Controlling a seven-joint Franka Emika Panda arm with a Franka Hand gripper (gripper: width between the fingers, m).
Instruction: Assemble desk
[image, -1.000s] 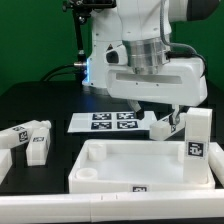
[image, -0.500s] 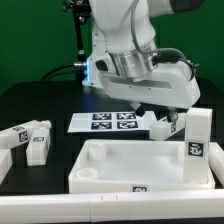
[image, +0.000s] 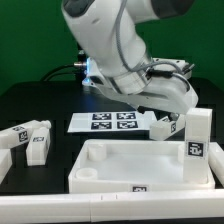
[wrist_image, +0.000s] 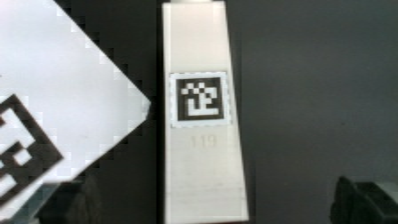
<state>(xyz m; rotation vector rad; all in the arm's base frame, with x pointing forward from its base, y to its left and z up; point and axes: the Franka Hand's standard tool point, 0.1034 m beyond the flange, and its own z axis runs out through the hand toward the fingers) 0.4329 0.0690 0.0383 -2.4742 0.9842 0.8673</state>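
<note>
Our fingers hang spread over a loose leg lying beside the marker board, beyond the rimmed top. Descending off-centre, we could nudge it askew or clip the board.

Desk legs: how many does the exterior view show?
4. The upright leg stands on the desk top at the exterior view's right; a second leg lies beneath the gripper; a third leg and fourth leg lie at the exterior view's left. More may be hidden.

Arm bent over, hand low & tilted, fingers spread wide.
</note>
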